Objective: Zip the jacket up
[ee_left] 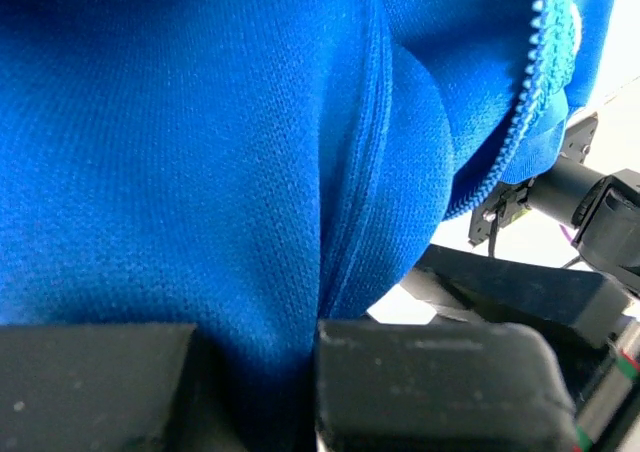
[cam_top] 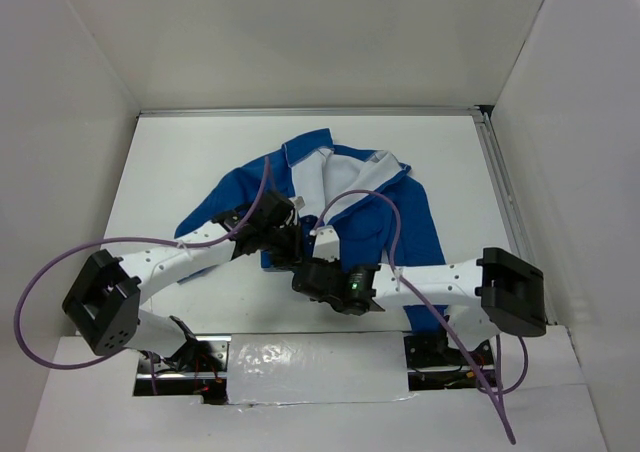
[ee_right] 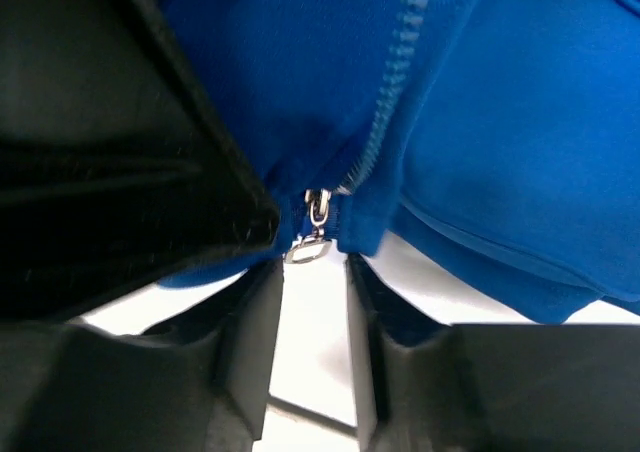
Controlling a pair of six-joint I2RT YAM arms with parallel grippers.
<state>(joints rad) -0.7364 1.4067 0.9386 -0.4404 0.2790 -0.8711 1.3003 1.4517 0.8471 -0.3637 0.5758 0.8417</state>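
Observation:
The bright blue jacket (cam_top: 392, 222) lies in the middle of the table with its collar at the far end, its front open at the top and white lining showing. My left gripper (cam_top: 280, 230) is at the jacket's near hem. In the left wrist view it (ee_left: 262, 372) is shut on a fold of blue fabric (ee_left: 200, 172), with a row of zipper teeth (ee_left: 535, 62) at the upper right. My right gripper (cam_top: 306, 264) is just beside it. In the right wrist view its jaws (ee_right: 313, 277) stand apart, with the metal zipper pull (ee_right: 312, 234) hanging right at the fingertips, not clamped.
White walls enclose the table (cam_top: 180, 162) on the left, far and right sides. Purple cables (cam_top: 40, 282) loop off both arms over the near part. The left gripper's black body (ee_right: 110, 172) fills the left of the right wrist view, close to the zipper pull.

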